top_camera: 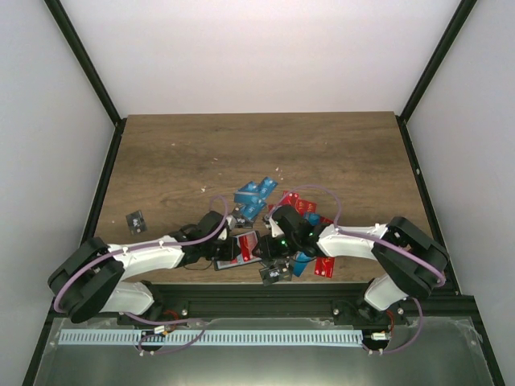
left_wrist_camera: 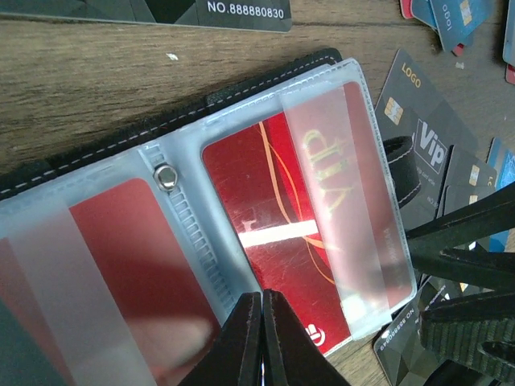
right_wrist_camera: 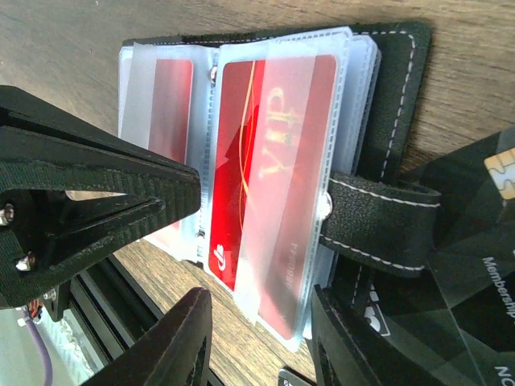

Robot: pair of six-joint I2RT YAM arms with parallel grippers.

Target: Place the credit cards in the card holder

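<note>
The card holder [right_wrist_camera: 394, 72] lies open on the table [top_camera: 241, 145] at the near middle, between the two grippers, its clear plastic leaves facing up and its clasp tab [right_wrist_camera: 378, 221] sticking out to one side. A red card [right_wrist_camera: 273, 153] marked VIP sits inside the top pocket, and the neighbouring pocket across the spine also shows red. The left gripper [left_wrist_camera: 261, 296] has its fingers together, with the tips resting on the near edge of the leaf close to the spine. It seems to be pinning the holder flat, though I cannot tell whether it pinches a leaf. The right gripper [right_wrist_camera: 259, 293] has its fingers apart, one on each side of the pocket's open end. Wood shows between one finger and the plastic, so I read it as straddling the card, not clamped on it. The step in hand looks like seating this red card, which appears almost fully in. The loose credit cards [top_camera: 256, 195] lie scattered just beyond and to the right of the holder. A black VIP card [left_wrist_camera: 426, 145] lies close beside the holder, and one black card [top_camera: 136, 219] sits alone at the far left. The next move probably calls for nudging the card fully home. The right arm would then draw back without dragging the leaf and fetch another card while the left keeps the holder steady. A thin card lying flat on wood will be awkward to lift.
</note>
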